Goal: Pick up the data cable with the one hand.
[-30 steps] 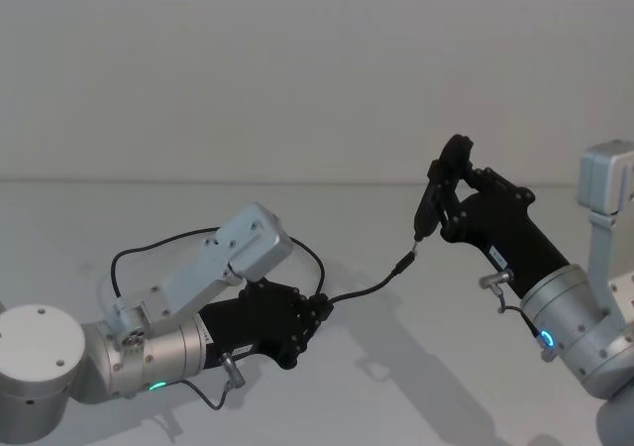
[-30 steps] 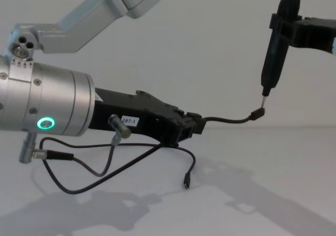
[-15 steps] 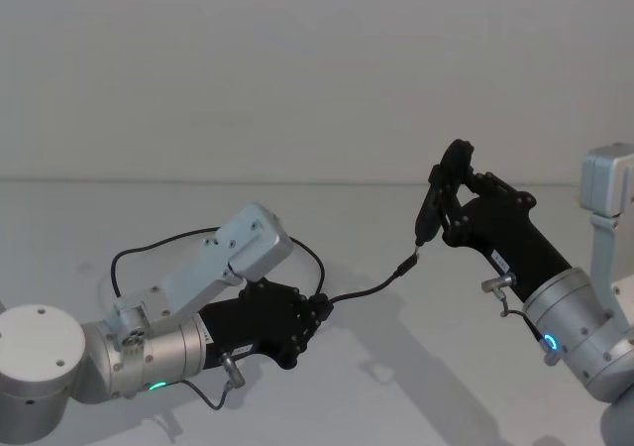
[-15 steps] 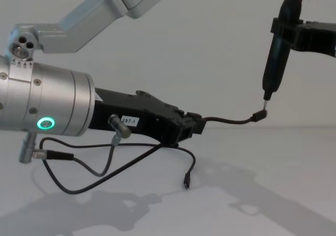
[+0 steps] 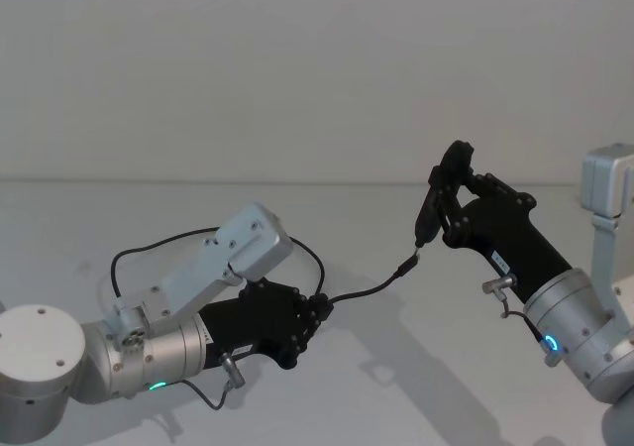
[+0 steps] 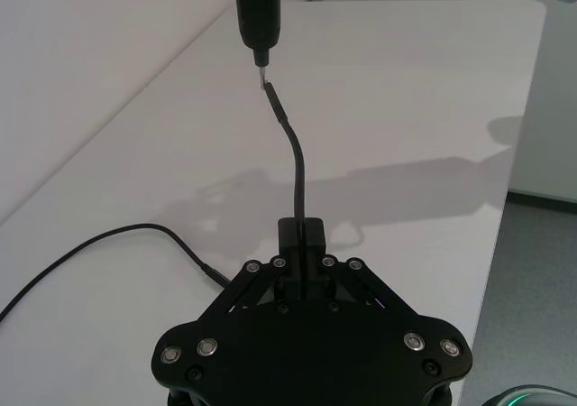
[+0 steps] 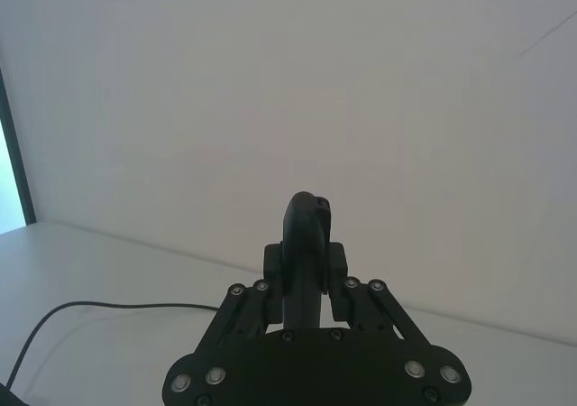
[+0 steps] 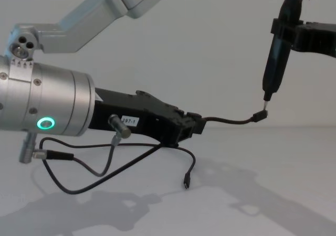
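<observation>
1. The left claw (image 8: 195, 126) has its jaws closed on the data cable (image 8: 231, 121) near one end. The clamped stretch is hidden between the jaws in the head view, where the left claw (image 5: 315, 312) shows from the side.
2. From the jaws a short free length of cable rises forward and to the right, off the surface (image 5: 396, 387). Its plug meets the metal tip of a slim black tool (image 8: 275, 63); whether the two touch is hard to tell.
3. The rest of the cable trails behind the claw, looping around beside the left arm, with the other plug (image 8: 186, 184) hanging just over the surface.
4. The right claw (image 5: 448, 183) is clamped on that tool, held raised on the right.
5. A small white label (image 8: 129, 121) on the left claw carries digits, seemingly "207-1", not surely legible.
</observation>
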